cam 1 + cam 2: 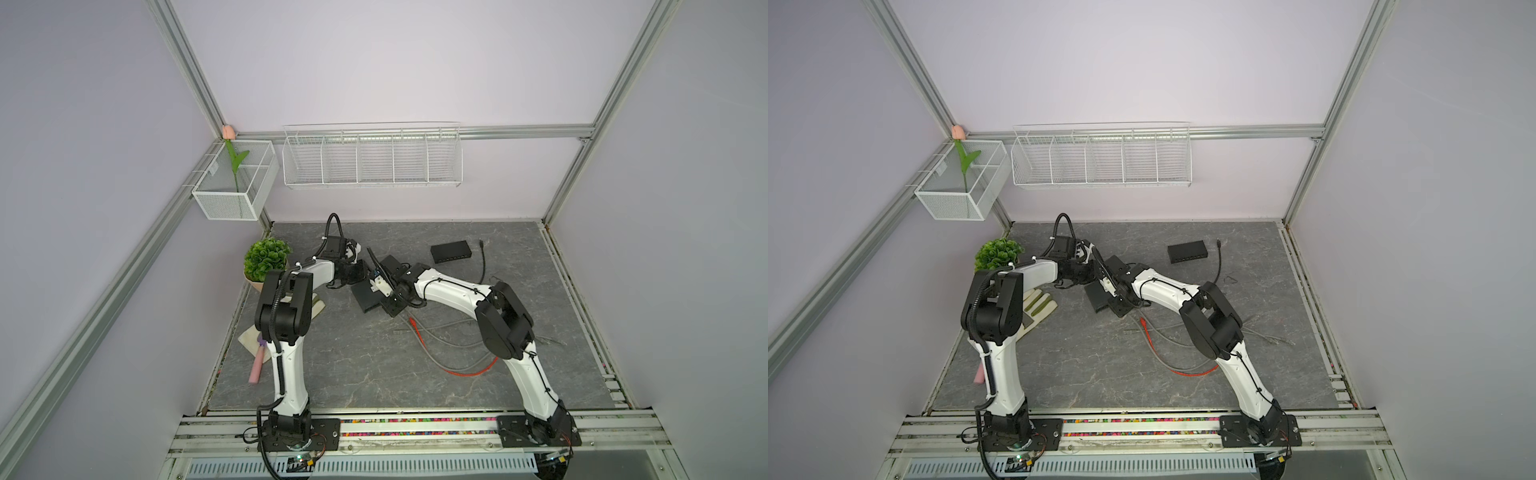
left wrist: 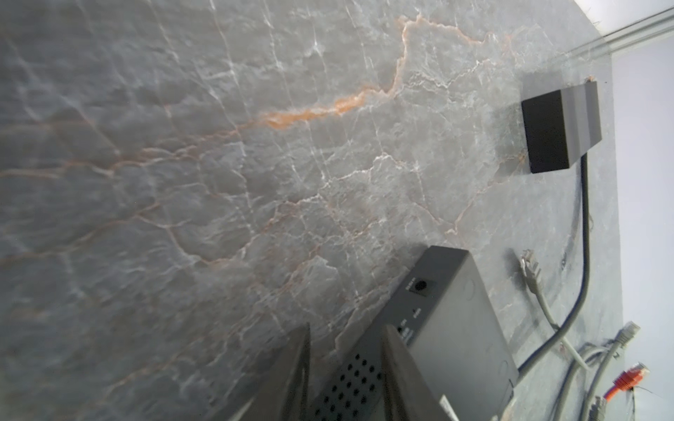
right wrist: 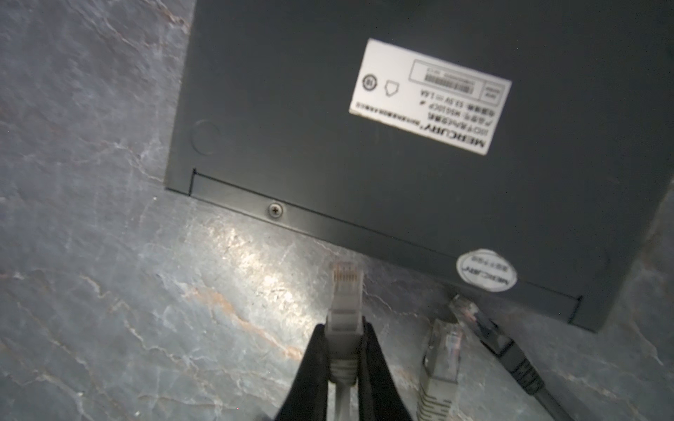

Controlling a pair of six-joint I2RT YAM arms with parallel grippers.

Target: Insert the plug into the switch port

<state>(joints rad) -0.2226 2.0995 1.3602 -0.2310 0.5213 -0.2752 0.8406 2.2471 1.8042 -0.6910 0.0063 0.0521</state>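
A dark switch (image 2: 456, 320) lies label side up in the middle of the table. My left gripper (image 2: 346, 328) is shut on its perforated side, one finger (image 2: 401, 364) over the flat face. In both top views this switch (image 1: 365, 299) (image 1: 1096, 297) sits between the two wrists. My right gripper (image 3: 344, 335) is shut on the boot of a grey plug (image 3: 345, 288). The plug's tip points at the switch's near edge (image 3: 364, 226), a short gap away. The switch port is hidden in every view. In a top view the right gripper (image 1: 380, 286) hangs just over the switch.
A second dark switch (image 1: 451, 251) sits at the back right with a black cable (image 1: 484, 262) beside it. A loose grey plug (image 3: 443, 350) and a black plug (image 3: 485, 324) lie next to the held one. Red cable (image 1: 457, 365), grey cables, plant (image 1: 266, 257), glove (image 1: 1038, 305).
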